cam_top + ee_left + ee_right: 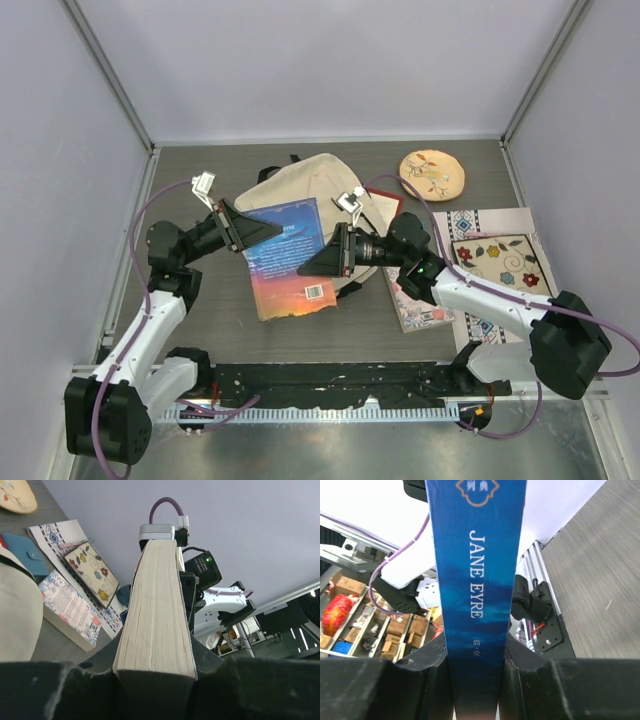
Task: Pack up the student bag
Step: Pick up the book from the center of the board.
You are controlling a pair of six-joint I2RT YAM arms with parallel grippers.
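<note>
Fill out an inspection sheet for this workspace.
Surface: dark wood-grain table.
Job's things: cream bag at far middle; blue book held over its near edge.
Clutter: round disc far right; patterned mat at right with a flowered notebook on it; floral book left of the mat.
Grippers: left gripper shut on the book's page edge; right gripper shut on its spine.
Cables: purple cables loop along both arms.
Surroundings: grey walls, metal frame.

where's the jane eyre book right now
In the top view, the Jane Eyre book sits mid-table over the near edge of the student bag, gripped between the left gripper and the right gripper.
</note>
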